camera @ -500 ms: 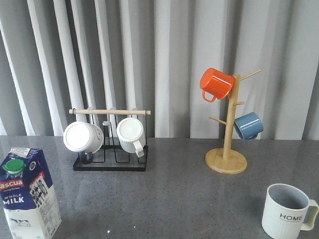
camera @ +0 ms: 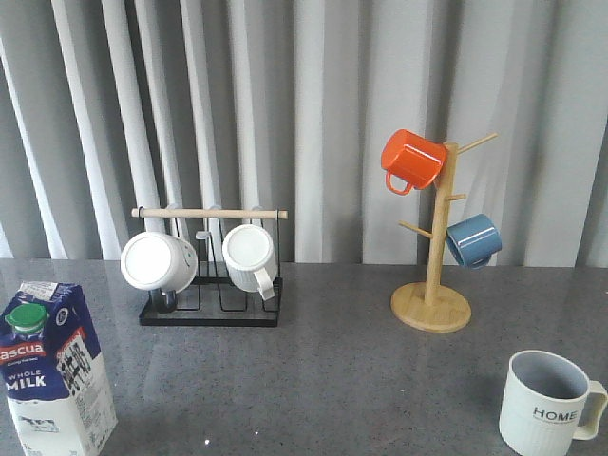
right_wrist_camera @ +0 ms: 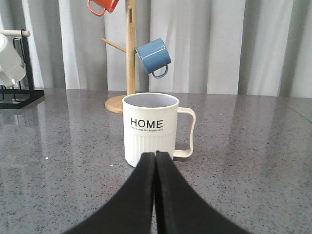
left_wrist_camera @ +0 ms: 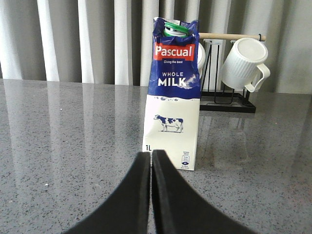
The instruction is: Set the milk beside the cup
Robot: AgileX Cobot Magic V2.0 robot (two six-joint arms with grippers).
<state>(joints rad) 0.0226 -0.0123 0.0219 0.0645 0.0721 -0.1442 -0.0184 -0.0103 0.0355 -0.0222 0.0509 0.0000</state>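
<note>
Tall blue-white milk carton (camera: 52,375) stands upright at desk's (camera: 323,380) left edge, well apart from ribbed "HOME" cup (camera: 549,404) at right. Left pincer (left_wrist_camera: 151,163) pressed together, empty, facing carton; right pincer (right_wrist_camera: 156,163) likewise before cup. Grasp not yet begun: left pincer must spread, then advance.

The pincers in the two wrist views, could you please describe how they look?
Both look alike: the left pincer and right pincer each show two plain matte black fingers, broad at the base, curving to narrow tips. No markings or cables are visible, and neither arm appears in the front view.
</note>
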